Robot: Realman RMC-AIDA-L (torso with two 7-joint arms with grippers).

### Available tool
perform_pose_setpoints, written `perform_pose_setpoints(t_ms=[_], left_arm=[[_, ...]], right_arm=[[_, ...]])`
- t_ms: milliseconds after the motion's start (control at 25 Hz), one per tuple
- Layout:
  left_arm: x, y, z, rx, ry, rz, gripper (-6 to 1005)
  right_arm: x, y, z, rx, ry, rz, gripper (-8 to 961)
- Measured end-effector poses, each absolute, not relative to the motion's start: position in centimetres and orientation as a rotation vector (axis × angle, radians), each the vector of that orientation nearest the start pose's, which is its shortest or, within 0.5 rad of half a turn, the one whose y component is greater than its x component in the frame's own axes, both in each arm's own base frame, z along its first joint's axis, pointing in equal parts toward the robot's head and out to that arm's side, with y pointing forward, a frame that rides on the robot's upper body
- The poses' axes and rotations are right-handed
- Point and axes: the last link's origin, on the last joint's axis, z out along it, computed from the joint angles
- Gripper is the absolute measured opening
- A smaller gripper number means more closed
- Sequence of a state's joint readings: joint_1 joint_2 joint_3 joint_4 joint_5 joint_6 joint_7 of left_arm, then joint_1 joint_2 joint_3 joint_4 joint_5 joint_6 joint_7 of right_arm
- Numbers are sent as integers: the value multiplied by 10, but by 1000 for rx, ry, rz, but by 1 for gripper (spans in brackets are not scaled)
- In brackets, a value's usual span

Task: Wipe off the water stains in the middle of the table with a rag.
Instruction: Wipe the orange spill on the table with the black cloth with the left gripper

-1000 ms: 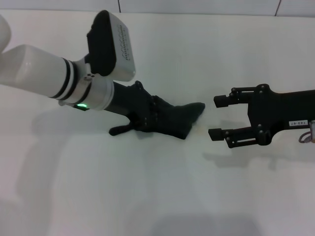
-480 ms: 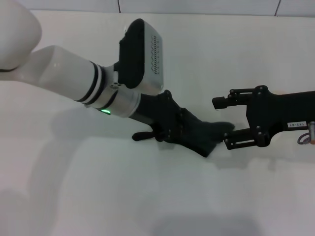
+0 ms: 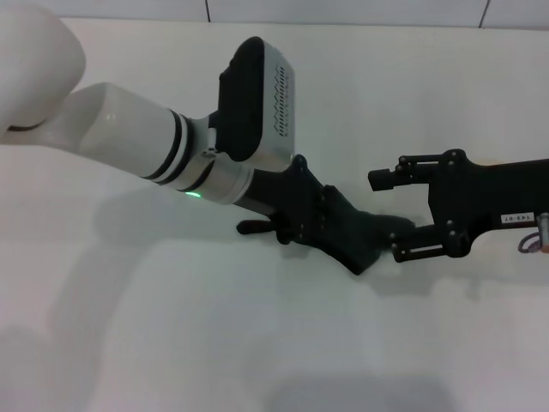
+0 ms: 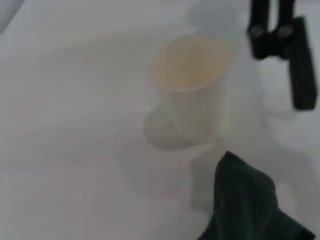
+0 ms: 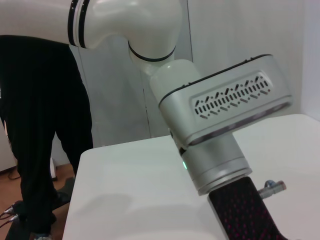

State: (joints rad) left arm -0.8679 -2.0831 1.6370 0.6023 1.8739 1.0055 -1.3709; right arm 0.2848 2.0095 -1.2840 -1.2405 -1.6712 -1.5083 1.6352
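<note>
Your left gripper [image 3: 326, 211] clamps the rag [image 3: 369, 243] against the open-jawed right gripper [image 3: 383, 215]; pushing on risks collision.

rag [image 4: 247, 200]: dark ribbed cloth, soft and matt | table [image 3: 257, 343]: smooth white, slight sheen | cup [image 4: 192, 90]: your pale, smooth plastic-looking one

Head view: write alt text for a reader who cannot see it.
The left end effector holds a dark rag above the white table, its white arm reaching in diagonally. The rag's tip meets the lower finger of the open right end effector, which sits to the right. No stain is visible.
</note>
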Motion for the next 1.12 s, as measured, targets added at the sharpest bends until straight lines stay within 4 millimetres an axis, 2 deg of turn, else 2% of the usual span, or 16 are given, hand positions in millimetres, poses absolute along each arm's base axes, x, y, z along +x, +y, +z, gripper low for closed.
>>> perform_pose_setpoints(t_ms=[360,680,1120], left_arm=[[-170,388,-116,-2942,241,160,97],[-178,406,-95,-2860,137,130,97],[-185,409,-88,-2842,110,136,96]], right_arm=[[199,301,23,-2893,286,594,766],[200,300,23,-2893,294,593,766],[201,300,23,-2890,297,593,767]])
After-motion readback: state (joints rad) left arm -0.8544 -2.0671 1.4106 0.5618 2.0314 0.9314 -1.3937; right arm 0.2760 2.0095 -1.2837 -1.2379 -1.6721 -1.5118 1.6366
